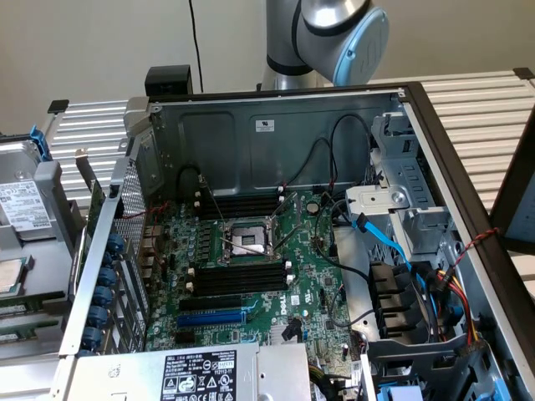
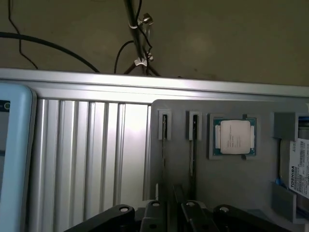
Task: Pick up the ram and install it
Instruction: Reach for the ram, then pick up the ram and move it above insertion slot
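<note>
- One ribbed aluminium table [image 1: 481,109] lies under everything, and its grooves also show in the wrist view.
- One open computer case [image 1: 251,142] lies on its side on the table, with its inside facing up.
- One grey robot arm [image 1: 334,38] with a light-blue joint cap rises behind the far wall of the case.
- One green motherboard [image 1: 309,251] covers the case floor. It carries a processor socket [image 1: 247,241] with long black slots [image 1: 238,280] on both sides of it, and a blue slot [image 1: 213,317] nearer the camera.
- One grey tray [image 2: 231,183] sits on the table outside the case, with several recesses cut into it.
- One gripper [image 2: 171,215] shows as black linkages over the tray, close to the tray's two narrow slots. I cannot tell whether it is open or closed, or whether it touches anything.
- One hard drive [image 2: 300,166] with a white label sits in the tray's end recess.
- One processor [image 2: 235,137] lies flat in a square recess between the hard drive and the narrow slots.
- Two thin sticks, the ram [image 2: 164,145] and a second stick [image 2: 193,145], stand on edge, one in each of the narrow slots. They are side by side and apart, and the second stick is the one nearer the processor.
</note>
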`<state>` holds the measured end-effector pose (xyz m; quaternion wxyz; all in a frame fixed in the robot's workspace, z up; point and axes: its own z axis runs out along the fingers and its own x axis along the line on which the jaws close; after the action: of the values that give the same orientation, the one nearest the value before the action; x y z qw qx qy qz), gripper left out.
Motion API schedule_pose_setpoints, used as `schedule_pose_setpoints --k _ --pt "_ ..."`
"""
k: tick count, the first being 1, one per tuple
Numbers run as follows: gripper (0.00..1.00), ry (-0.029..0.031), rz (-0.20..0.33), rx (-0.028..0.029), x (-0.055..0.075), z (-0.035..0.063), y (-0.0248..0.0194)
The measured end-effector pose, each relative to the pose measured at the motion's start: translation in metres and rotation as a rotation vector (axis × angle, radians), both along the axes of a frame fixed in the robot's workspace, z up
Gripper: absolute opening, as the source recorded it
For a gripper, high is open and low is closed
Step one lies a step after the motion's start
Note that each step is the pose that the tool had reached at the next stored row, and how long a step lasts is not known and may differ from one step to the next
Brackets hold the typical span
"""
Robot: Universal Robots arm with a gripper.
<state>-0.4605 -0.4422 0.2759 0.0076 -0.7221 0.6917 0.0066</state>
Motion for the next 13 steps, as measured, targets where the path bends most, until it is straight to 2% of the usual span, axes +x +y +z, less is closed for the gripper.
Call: schedule_pose_setpoints --k 3,10,11,13 --pt "0.2 0.0002 0.0 -0.001 0.0 0.012 0.0" --pt "0.2 0.0001 0.0 -0.0011 0.0 0.0115 0.0" --pt "0.2 0.0001 0.0 -0.0024 0.0 0.0011 0.0" --pt "0.2 0.0 0.0 -0.0023 0.0 -0.0059 0.0"
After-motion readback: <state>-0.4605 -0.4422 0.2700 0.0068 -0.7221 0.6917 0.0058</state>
